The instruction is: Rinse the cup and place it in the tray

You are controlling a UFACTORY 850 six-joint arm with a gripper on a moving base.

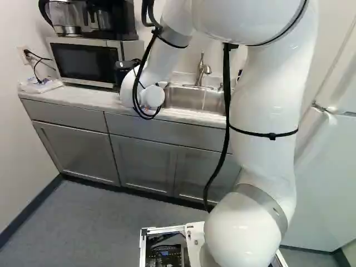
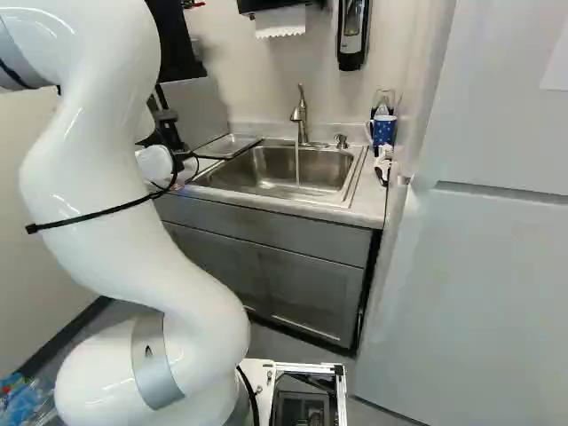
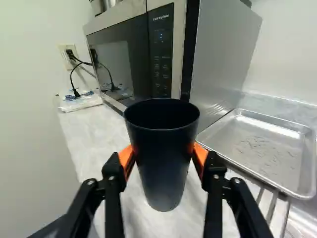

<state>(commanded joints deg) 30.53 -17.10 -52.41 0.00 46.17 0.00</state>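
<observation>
Cup (image 3: 163, 153): black, empty-handled shape, held mouth up, over the counter (image 3: 114, 203), outside the tray (image 3: 267, 144). Gripper (image 2: 167, 124) was clenched around it, orange pads (image 3: 200, 154) touching both sides. Left base view: microwave (image 1: 86, 61) sat upper left, sink (image 1: 194, 99) upper middle. Right base view: tray lay upper left of center, at the sink's left edge; water stream (image 2: 297, 164) ran from the faucet (image 2: 300, 111), upper middle, into the sink; blue mug (image 2: 382, 130) stood upper right. Wrist view: microwave was ahead of the gripper, tray beside the cup.
</observation>
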